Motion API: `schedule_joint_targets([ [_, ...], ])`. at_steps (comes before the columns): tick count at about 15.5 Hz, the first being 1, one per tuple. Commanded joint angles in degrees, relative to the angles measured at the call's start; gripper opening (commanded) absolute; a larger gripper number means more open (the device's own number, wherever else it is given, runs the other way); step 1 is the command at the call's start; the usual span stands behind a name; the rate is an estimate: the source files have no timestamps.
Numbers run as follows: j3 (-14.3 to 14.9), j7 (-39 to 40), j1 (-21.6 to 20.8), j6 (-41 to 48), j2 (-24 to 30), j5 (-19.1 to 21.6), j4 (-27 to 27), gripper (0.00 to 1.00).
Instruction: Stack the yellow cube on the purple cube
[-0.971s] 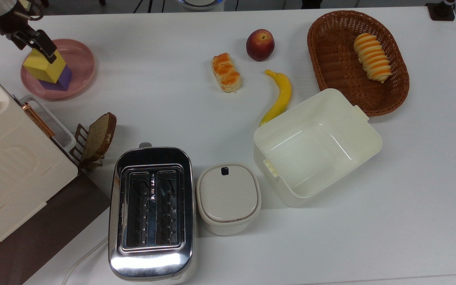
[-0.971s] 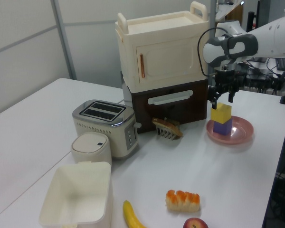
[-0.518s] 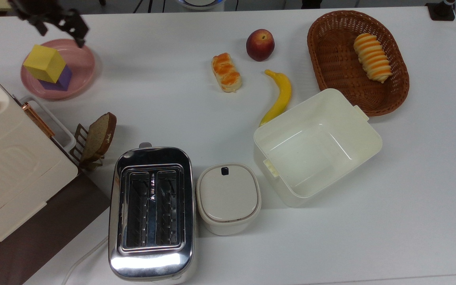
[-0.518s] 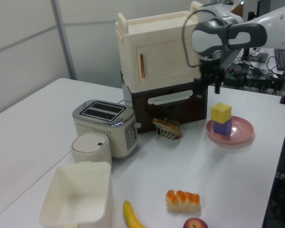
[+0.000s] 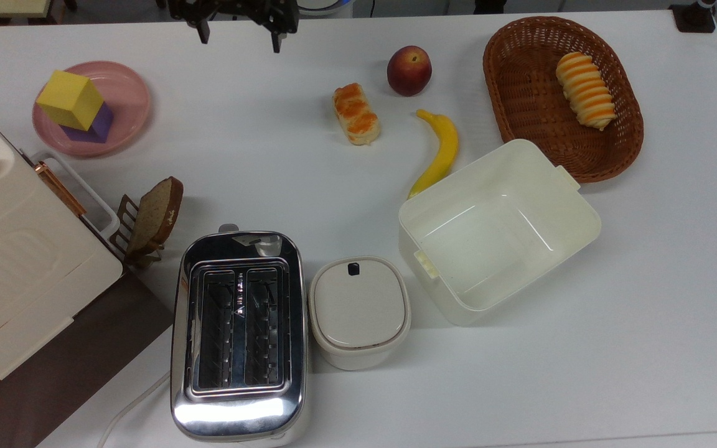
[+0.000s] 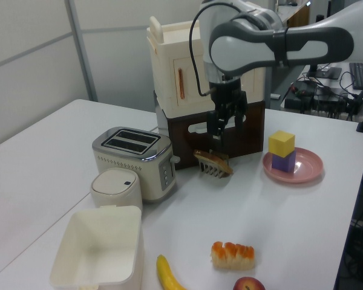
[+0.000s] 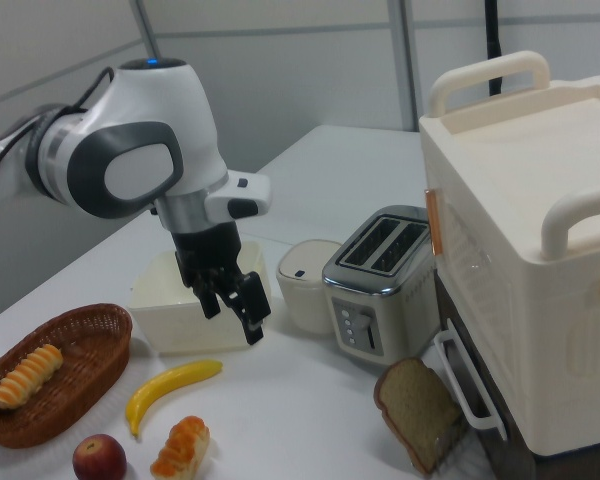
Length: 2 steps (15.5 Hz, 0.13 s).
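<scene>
The yellow cube (image 5: 71, 99) rests on top of the purple cube (image 5: 102, 123), slightly turned, both on the round pink plate (image 5: 128, 93) at the top view's left. The left view shows the same stack, yellow cube (image 6: 282, 144) over purple cube (image 6: 284, 163). My gripper (image 5: 239, 34) hangs open and empty in the air at the far table edge, well to the top view's right of the plate. In the left view the gripper (image 6: 225, 124) hovers in front of the cabinet. In the right view the gripper (image 7: 232, 315) has its fingers spread with nothing between them.
A peach (image 5: 409, 70), a bread roll (image 5: 356, 114) and a banana (image 5: 439, 149) lie mid-table. A wicker basket (image 5: 520, 93) holds a pastry. Nearer stand an open cream box (image 5: 576, 211), a lidded pot (image 5: 358, 311), a toaster (image 5: 238, 336), a toast rack (image 5: 150, 221) and a cream cabinet (image 5: 10, 261).
The gripper has let go of the yellow cube, risen and swung away toward the top view's right along the far edge. The yellow cube stays on the purple cube.
</scene>
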State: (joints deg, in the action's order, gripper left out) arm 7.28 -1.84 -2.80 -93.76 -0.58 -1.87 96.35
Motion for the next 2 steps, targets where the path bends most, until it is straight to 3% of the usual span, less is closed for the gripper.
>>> schedule_joint_targets([
  [1,-1.1,-0.4,2.5,1.9,-0.7,3.4,-2.0,1.0],
  [2,-1.7,-0.4,2.3,1.9,-0.7,3.3,-2.0,1.0],
])
